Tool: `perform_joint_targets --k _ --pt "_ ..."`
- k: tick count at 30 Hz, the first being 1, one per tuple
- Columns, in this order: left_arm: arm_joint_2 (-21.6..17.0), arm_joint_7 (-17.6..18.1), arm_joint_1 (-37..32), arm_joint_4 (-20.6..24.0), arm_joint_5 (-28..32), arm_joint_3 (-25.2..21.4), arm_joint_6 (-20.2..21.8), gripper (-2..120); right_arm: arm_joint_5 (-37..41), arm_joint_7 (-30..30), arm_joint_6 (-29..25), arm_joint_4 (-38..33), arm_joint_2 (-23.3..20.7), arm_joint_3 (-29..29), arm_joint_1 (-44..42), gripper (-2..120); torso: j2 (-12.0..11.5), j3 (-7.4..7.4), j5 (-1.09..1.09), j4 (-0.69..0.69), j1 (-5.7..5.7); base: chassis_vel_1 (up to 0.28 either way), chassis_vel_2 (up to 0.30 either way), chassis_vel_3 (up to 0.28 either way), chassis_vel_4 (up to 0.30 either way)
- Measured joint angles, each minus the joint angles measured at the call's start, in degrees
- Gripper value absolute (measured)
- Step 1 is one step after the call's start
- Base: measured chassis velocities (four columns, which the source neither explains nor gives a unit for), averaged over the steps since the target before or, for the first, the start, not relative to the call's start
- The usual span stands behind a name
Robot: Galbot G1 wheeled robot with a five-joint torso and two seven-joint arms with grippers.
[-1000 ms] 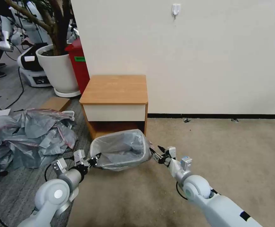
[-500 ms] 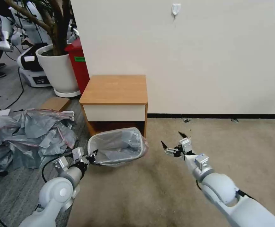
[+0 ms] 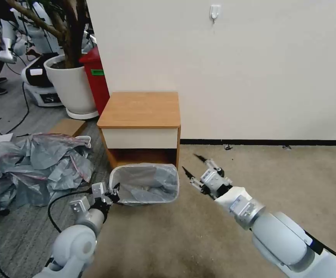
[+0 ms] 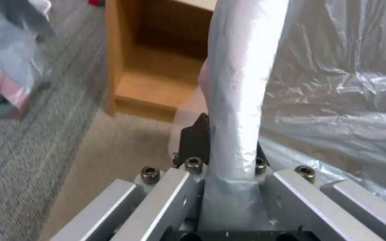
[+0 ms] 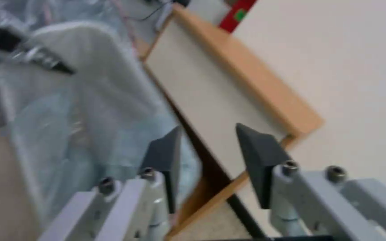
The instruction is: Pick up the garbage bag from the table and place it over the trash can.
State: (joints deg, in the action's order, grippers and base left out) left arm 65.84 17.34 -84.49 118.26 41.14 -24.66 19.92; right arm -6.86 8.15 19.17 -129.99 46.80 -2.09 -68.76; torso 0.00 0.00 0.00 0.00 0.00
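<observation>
The garbage bag (image 3: pixel 146 184) already lined the trash can (image 3: pixel 115 180) at lower centre (bench (image 3: pixel 140 109) bare). Left end effector (image 3: pixel 112 194) pinched its rim; right end effector (image 3: pixel 194 170) gaped empty beside it.

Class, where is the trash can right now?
In the head view, the trash can stands on the carpet before the table, between the left gripper and right gripper.

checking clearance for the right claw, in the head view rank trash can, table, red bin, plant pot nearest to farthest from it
From the open right claw:
1. trash can, bag-lined, just to its left.
2. table, behind and left, against the wall.
3. red bin, farther back left.
4. plant pot, just left of the red bin.
</observation>
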Motion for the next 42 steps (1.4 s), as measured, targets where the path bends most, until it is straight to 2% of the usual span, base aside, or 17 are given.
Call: perform_joint_targets --k 3,6,8,18,26,42 --pt "0.4 0.0 -0.2 1.1 -2.6 1.1 -0.5 3 -0.8 2.3 1.2 1.3 0.4 3.8 1.8 17 0.0 0.0 0.01 0.0 0.0 0.0 0.0 0.0 0.0" --pt "0.6 0.0 -0.3 1.3 -3.5 1.6 -0.7 3 -0.8 3.2 1.9 1.7 0.6 5.0 2.4 12 0.0 0.0 0.0 0.0 0.0 0.0 0.0 0.0 0.0" --pt "1.1 -0.1 -0.7 1.4 -6.3 2.7 -1.2 3 -0.8 4.9 3.8 2.7 1.3 7.5 4.0 0 0.0 0.0 0.01 0.0 -0.01 0.0 0.0 0.0 0.0" --pt "2.9 -0.6 -1.5 0.7 -12.3 5.9 -2.6 3 -0.9 8.6 10.2 4.4 2.8 12.7 9.2 0 0.0 0.01 0.0 0.0 -0.01 0.0 0.0 0.0 0.0" --pt "3.8 -1.6 -2.0 0.6 -16.1 7.9 -2.9 3 -6.2 13.0 16.4 8.7 4.4 16.8 15.3 0 0.0 0.0 0.0 0.0 0.0 0.0 0.0 0.0 0.0" --pt "4.5 -1.9 -2.8 1.5 -17.4 8.7 -2.9 3 -9.6 15.0 21.1 16.2 6.6 21.3 20.5 0 0.0 0.01 0.0 0.0 0.0 0.0 0.0 0.0 0.0"
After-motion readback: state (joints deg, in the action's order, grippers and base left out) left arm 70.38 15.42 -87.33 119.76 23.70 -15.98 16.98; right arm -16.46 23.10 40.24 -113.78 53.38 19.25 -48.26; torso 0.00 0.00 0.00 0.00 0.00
